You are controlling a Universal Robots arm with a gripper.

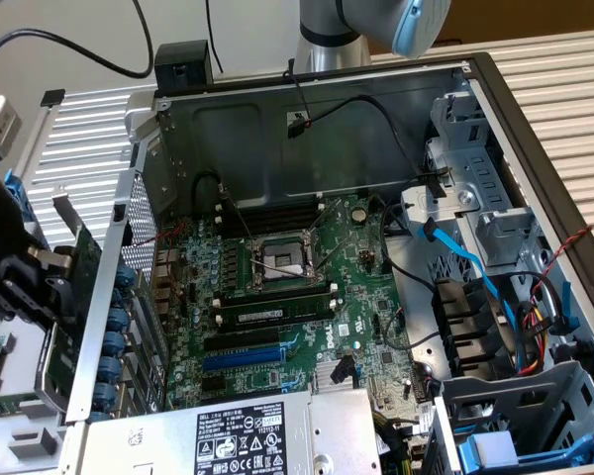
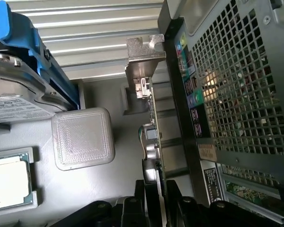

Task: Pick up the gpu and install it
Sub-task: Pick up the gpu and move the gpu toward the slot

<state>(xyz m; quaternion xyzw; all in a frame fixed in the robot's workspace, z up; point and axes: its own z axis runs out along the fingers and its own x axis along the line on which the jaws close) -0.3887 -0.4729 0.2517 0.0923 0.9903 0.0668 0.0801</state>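
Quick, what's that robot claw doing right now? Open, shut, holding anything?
Gripper: closed on the gpu, holding the card edge-on beside the computer case.

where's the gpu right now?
On the exterior view's left, outside the computer case: the gpu is edge-on right beside the rear wall, clamped in the gripper.

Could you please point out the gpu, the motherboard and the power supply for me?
gpu [image 2: 151, 135]: wrist view, on the card's edge.
motherboard [image 1: 361, 287]: exterior view, on bare green board.
power supply [image 1: 243, 440]: exterior view, on its white label.
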